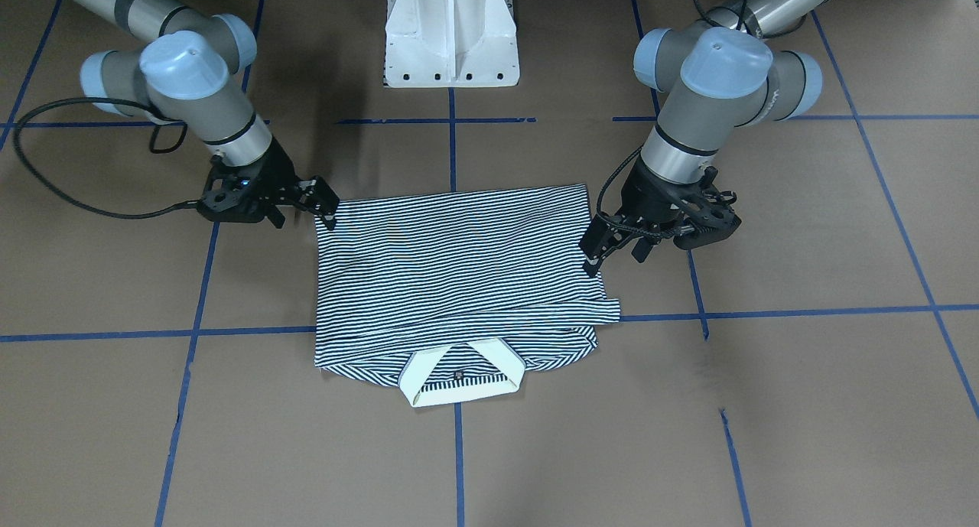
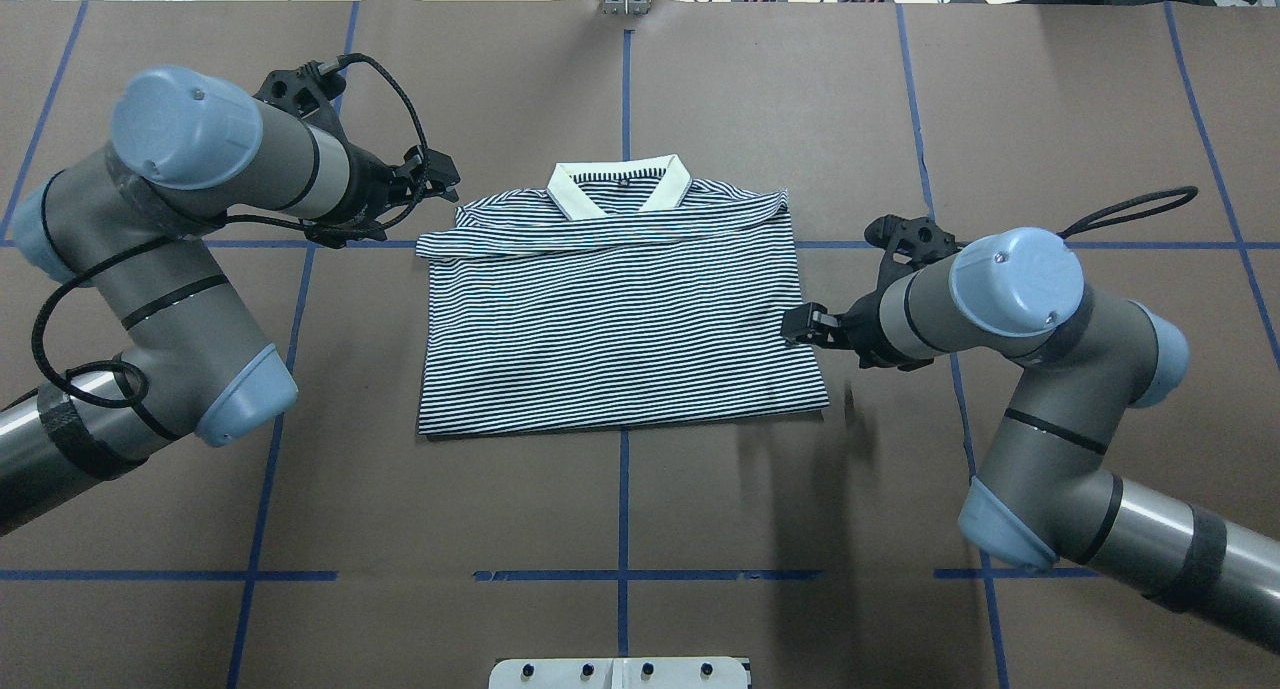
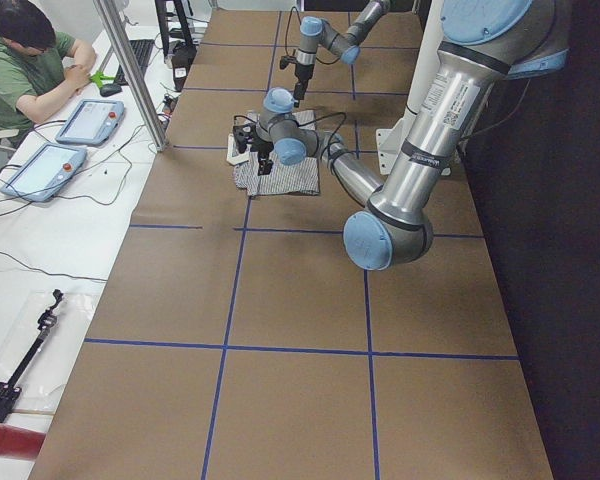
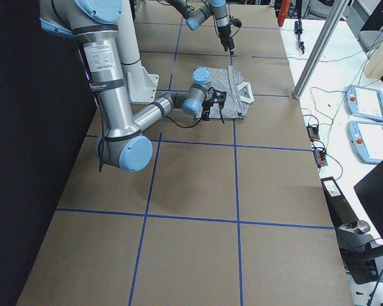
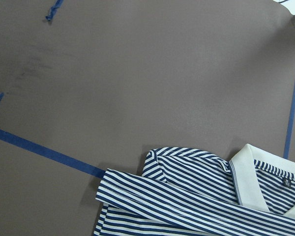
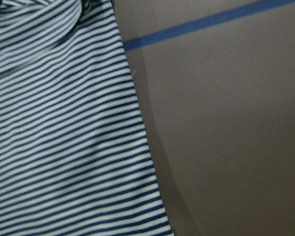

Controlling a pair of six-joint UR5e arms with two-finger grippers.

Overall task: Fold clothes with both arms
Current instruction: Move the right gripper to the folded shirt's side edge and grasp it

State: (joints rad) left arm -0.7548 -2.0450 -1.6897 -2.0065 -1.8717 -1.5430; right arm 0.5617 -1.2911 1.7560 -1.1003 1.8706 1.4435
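Note:
The striped polo shirt (image 2: 620,319) lies flat on the brown table as a rough rectangle, its sleeves folded in and its cream collar (image 2: 620,184) on the far side from the robot. My left gripper (image 2: 438,172) hovers just off the shirt's far left sleeve corner, and its fingers look spread with nothing between them. My right gripper (image 2: 802,325) sits at the shirt's right edge, also open and empty. From the front, the shirt (image 1: 459,259) lies between the right gripper (image 1: 325,204) and the left gripper (image 1: 593,252). Both wrist views show striped cloth (image 5: 196,206) (image 6: 64,137) on the table but no fingers.
The white pedestal base (image 1: 451,37) stands at the robot's side of the table. Blue tape lines (image 2: 623,489) grid the brown surface. A seated person (image 3: 25,70) and control tablets (image 3: 85,120) are at a side bench beyond the table's far edge.

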